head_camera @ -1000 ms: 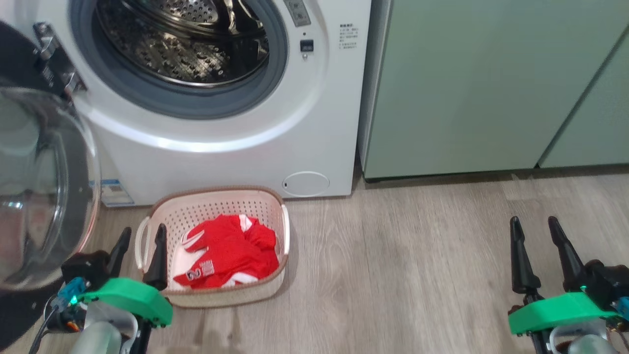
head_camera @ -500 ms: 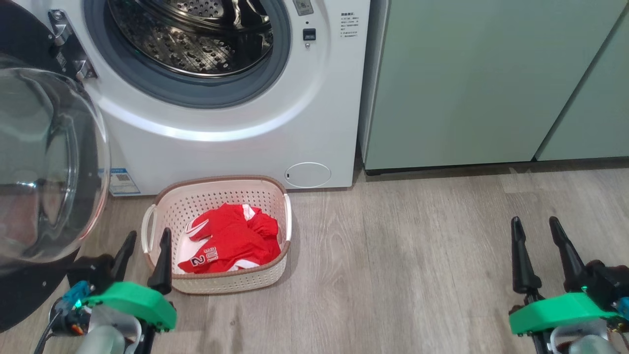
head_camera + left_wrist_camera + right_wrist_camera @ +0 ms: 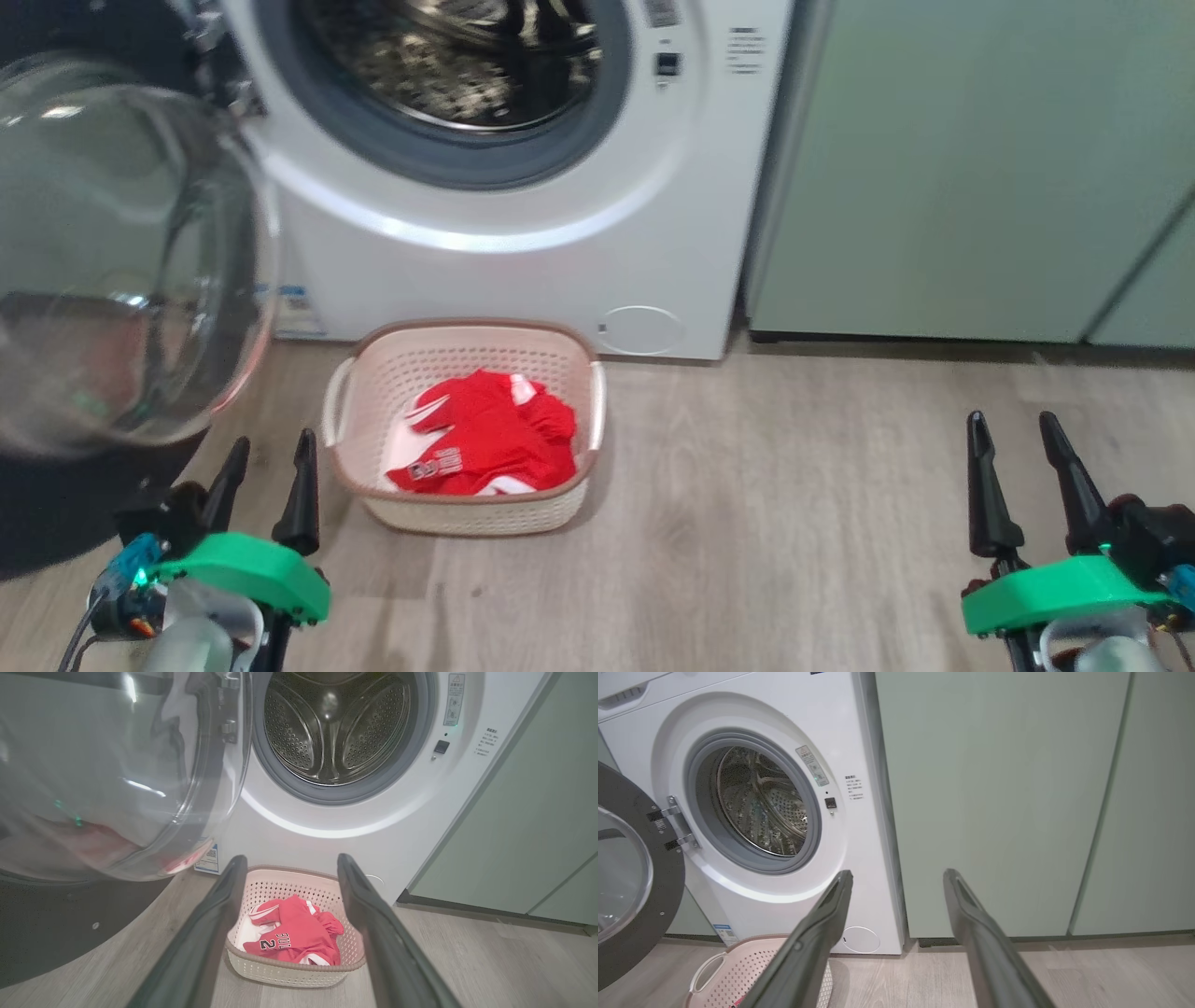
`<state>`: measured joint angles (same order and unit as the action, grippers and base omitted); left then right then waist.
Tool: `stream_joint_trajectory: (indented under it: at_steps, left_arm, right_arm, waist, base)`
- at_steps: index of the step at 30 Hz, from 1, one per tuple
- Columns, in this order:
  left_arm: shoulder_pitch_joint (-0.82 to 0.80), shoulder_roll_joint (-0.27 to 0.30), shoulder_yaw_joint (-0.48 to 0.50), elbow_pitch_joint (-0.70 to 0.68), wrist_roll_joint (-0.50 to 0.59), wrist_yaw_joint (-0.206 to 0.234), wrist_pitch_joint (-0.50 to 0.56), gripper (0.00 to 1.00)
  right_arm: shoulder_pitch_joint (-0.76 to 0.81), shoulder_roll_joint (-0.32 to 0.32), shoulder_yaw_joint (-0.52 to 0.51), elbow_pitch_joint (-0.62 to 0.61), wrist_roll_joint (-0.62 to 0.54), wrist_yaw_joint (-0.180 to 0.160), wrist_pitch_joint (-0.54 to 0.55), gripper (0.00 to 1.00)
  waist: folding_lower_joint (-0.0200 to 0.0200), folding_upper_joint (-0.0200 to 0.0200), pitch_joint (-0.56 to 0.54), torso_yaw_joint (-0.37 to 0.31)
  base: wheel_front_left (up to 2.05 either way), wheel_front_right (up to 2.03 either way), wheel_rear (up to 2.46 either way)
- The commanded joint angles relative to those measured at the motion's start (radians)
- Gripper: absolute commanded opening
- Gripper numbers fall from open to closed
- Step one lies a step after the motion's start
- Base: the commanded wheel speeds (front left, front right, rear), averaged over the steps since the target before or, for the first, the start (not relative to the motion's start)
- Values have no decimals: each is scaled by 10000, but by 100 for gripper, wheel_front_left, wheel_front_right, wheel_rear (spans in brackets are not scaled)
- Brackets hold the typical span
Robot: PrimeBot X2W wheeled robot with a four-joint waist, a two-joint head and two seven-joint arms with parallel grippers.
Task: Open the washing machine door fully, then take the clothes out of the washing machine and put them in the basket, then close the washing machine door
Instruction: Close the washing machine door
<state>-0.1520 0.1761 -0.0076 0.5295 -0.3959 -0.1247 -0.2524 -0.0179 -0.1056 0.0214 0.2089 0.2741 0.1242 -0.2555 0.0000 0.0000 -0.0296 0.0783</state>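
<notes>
The white washing machine (image 3: pixel 523 252) (image 3: pixel 355 835) (image 3: pixel 794 714) stands with its drum bare. Its door (image 3: pixel 121 252) (image 3: pixel 107 774) (image 3: pixel 630 877) hangs wide open to the left. On the floor in front sits the cream basket (image 3: pixel 467 513) (image 3: pixel 289 975) (image 3: pixel 714 975), and the red clothes (image 3: pixel 485 443) (image 3: pixel 294 938) lie inside it. My left gripper (image 3: pixel 266 462) (image 3: pixel 289 872) is open and empty, just left of the basket and below the door. At the lower right, my right gripper (image 3: pixel 1013 448) (image 3: pixel 896 882) is open and empty, over bare floor.
Pale green cabinets (image 3: pixel 980 168) (image 3: pixel 1008 802) stand right of the washer. A small round white panel (image 3: pixel 642 329) sits low on the washer's front. Wood-look floor (image 3: pixel 794 523) spreads between the basket and my right gripper.
The whole head view has shifted: washer, basket and door now sit further right, so the camera turned left. Both grippers stay open and in the same spots in the view.
</notes>
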Motion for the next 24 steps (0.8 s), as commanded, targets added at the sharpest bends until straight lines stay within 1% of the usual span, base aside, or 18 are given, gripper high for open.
stream_joint_trajectory:
  at_steps: [1, 15, 16, 17, 21, 24]
  left_arm:
    - [-551, 171, 393, -251, 88, -59, -93, 100]
    - [-788, 52, 744, 21, 249, -59, -93, 100]
    - [-790, 31, 790, 18, 261, -59, -93, 100]
    - [-790, 31, 790, 18, 261, -59, -93, 100]
    - [-834, -66, 881, 67, 324, -59, -93, 100]
    - [-790, -103, 1140, -45, 317, -59, -93, 100]
  right_arm:
    - [-256, -45, 206, -351, -24, 65, -63, 100]
    - [-501, 108, 215, -314, -41, 65, -63, 100]
    - [-534, 111, 243, -312, -45, 65, -63, 100]
    - [-534, 111, 243, -312, -45, 65, -63, 100]
    - [-623, 112, 310, -318, -64, 65, -63, 100]
    - [-854, 69, 555, -281, -60, 65, -63, 100]
  waist:
    - [0, 0, 56, 550]
    - [0, 0, 222, 3234]
    - [0, 0, 229, 3381]
    - [0, 0, 229, 3381]
    - [0, 0, 256, 4003]
    - [0, 0, 418, 4154]
  base:
    - [0, 0, 0]
    - [0, 0, 0]
    - [0, 0, 0]
    - [0, 0, 0]
    - [0, 0, 0]
    - [0, 0, 0]
